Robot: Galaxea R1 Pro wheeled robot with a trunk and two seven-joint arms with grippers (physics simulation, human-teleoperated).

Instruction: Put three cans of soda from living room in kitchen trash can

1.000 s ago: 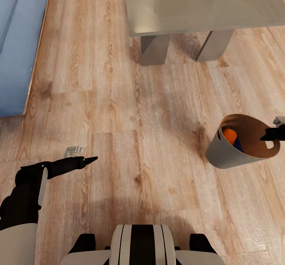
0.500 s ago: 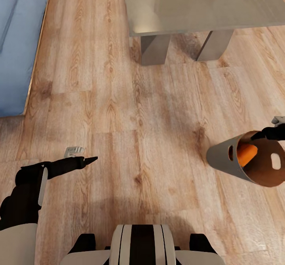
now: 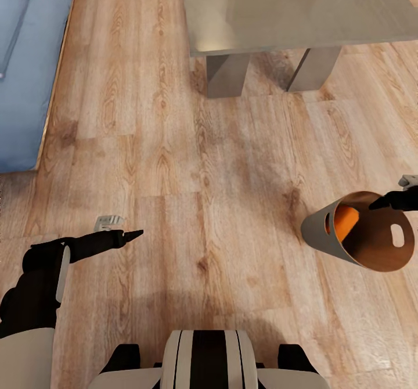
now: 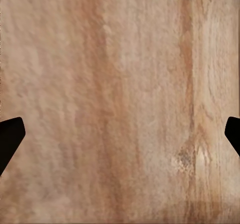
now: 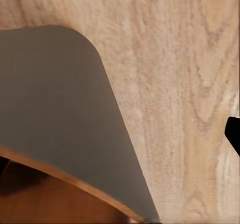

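Observation:
The tash can (image 3: 325,226), pale grey outside and brown inside, is tipped on its side at the right of the wood floor, its mouth facing me. One orange can of soda (image 3: 346,219) lies inside it; any others are hidden. My right gripper (image 3: 384,202) is at the tash can's upper rim. In the right wrist view the grey wall (image 5: 60,114) and brown inside sit between widely spread fingers, one fingertip (image 5: 234,134) at the edge. My left gripper (image 3: 134,234) hovers open over bare floor, far left of the tash can, with nothing between its fingertips (image 4: 10,139).
This is the living room. The glass-topped coffee table (image 3: 290,11) with grey legs (image 3: 227,74) stands ahead. The light blue sofa (image 3: 26,69) runs along the left. Light wood floor (image 3: 203,174) lies between them and my base (image 3: 209,360).
The tash can has tipped from nearly upright onto its side, its mouth swinging toward me, and the dark blue can has gone out of sight. The right gripper dropped slightly. The left arm stayed still.

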